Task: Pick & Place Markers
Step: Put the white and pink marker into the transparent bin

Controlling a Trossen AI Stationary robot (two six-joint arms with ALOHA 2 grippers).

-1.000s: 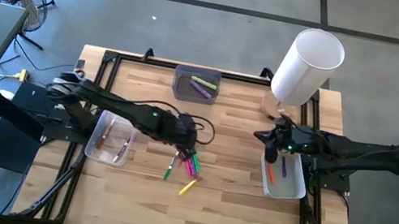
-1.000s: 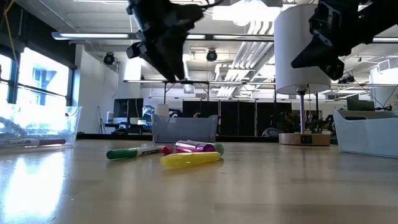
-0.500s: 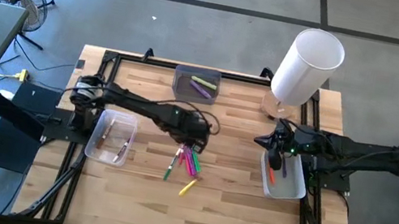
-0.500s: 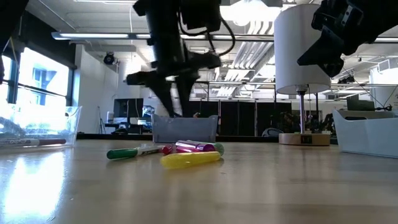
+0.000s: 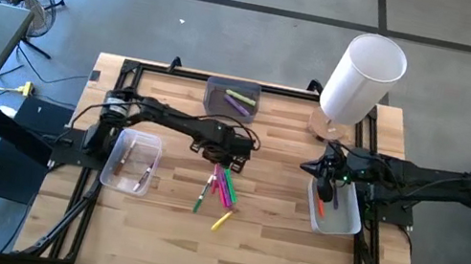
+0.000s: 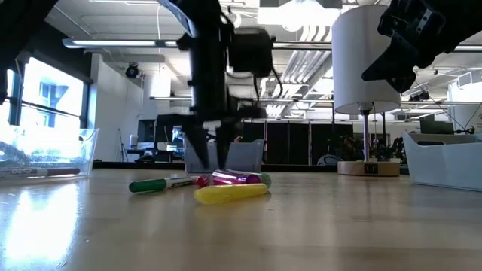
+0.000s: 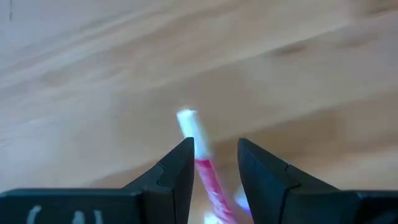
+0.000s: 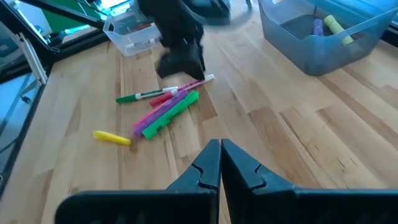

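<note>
Since the earlier frames your left gripper (image 5: 229,160) has shifted only a little near the table centre and dropped low over the loose markers (image 5: 221,191); your right gripper (image 5: 323,168) has barely shifted.

Markers: a small heap lies at the centre of the wooden table (image 5: 266,235). It holds a green marker (image 6: 160,184) with a white tip, a pink one (image 8: 163,111), a bright green one (image 8: 169,115), and a red-and-white marker (image 7: 198,152). A yellow marker (image 6: 230,193) lies just apart, at 6 o'clock of the heap in the high view.

Left gripper: its fingers are spread, one on each side of the red-and-white marker's white-tipped end, not yet pressed on it. In the low view the fingertips reach down nearly to the tabletop just behind the heap.

Right gripper: its fingers are pressed together, holding nothing, above the white tray (image 5: 340,218) at the table's 3 o'clock edge; that tray holds an orange marker (image 5: 321,205).

Surroundings: a grey bin (image 5: 230,102) at 12 o'clock holds purple and yellow-green markers. A clear bin (image 5: 132,161) at 9 o'clock holds more. A white cylinder (image 5: 362,80) stands at about 1 o'clock.
</note>
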